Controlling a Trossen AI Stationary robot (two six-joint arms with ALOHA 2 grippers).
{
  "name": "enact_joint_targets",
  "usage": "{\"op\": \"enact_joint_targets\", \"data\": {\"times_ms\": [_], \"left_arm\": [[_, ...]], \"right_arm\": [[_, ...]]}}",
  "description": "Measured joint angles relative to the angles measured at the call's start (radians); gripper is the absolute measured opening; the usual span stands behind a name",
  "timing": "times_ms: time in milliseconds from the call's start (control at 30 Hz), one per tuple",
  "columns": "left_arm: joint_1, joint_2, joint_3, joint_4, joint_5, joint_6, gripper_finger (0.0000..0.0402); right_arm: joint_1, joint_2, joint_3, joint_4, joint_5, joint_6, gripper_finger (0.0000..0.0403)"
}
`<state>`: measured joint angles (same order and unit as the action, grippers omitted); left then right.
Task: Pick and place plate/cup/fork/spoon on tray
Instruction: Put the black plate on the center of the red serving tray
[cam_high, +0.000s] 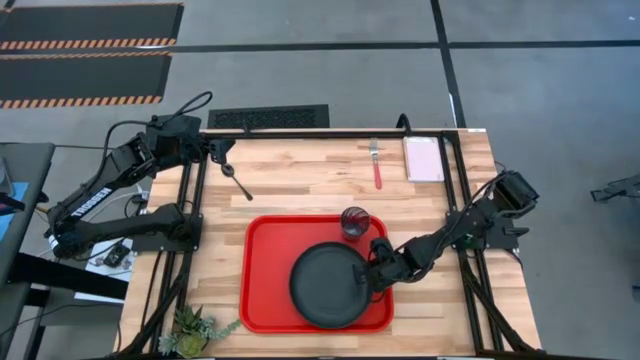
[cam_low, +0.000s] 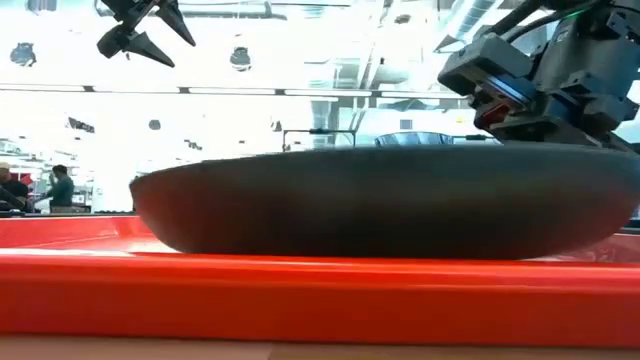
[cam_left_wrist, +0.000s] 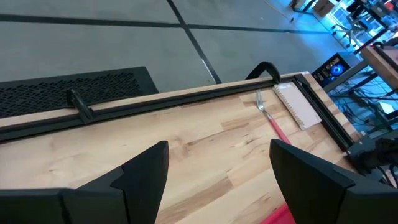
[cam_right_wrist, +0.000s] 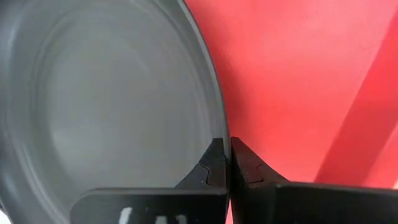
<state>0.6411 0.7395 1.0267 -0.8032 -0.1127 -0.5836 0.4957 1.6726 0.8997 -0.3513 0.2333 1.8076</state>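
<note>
Right wrist view: right end effector (cam_right_wrist: 227, 163) pinches the plate (cam_right_wrist: 93, 112) rim, plate on tray (cam_right_wrist: 298, 81). Plate looks stiff, smooth, likely slippery; thin rim is the only hold. Left end effector (cam_left_wrist: 217, 168) partly open above counter's far left edge.

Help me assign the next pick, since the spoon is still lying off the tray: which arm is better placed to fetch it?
Left. The left gripper hangs open just beside the spoon at the table's far left. The right gripper is shut on the plate rim, over the tray.
</note>
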Motion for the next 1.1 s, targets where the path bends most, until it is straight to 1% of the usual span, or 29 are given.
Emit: {"op": "enact_joint_targets", "data": {"times_ms": [267,533,933,1100], "left_arm": [[0.0,0.0,0.0,0.0,0.0,-0.003,0.0265],[0.0,0.0,0.0,0.0,0.0,-0.003,0.0265],[0.0,0.0,0.0,0.0,0.0,-0.003,0.0265],[0.0,0.0,0.0,0.0,0.0,-0.003,0.0265]], "right_arm": [[0.0,0.0,-0.028,0.048,-0.008,0.0,0.0008],[0.0,0.0,-0.038,0.036,-0.011,0.024,0.0044],[0.0,0.0,-0.038,0.034,-0.011,0.026,0.005],[0.0,0.0,-0.038,0.035,-0.012,0.034,0.0066]]}}
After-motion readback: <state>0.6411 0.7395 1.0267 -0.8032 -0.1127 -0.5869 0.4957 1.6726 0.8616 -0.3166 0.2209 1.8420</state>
